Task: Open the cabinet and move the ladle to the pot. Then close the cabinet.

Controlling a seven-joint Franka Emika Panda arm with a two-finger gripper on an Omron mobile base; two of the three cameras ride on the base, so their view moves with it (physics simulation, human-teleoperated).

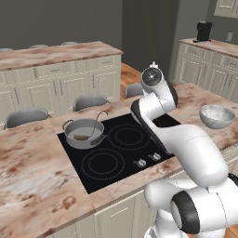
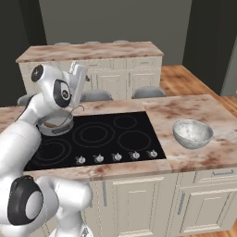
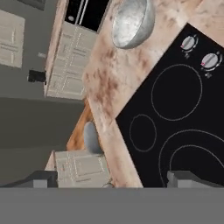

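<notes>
Ladle work looks done: the slender brown ladle (image 1: pixel 94 124) lies in the grey metal pot (image 1: pixel 83 133) on the black cooktop (image 1: pixel 122 148). The gripper (image 3: pixel 111 179) is spread wide, holding nothing; closing the cabinet probably remains.

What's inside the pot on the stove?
The pot holds the brown ladle, its thin handle curving up past the rim. The pot's wall hides part of the bottom.
</notes>
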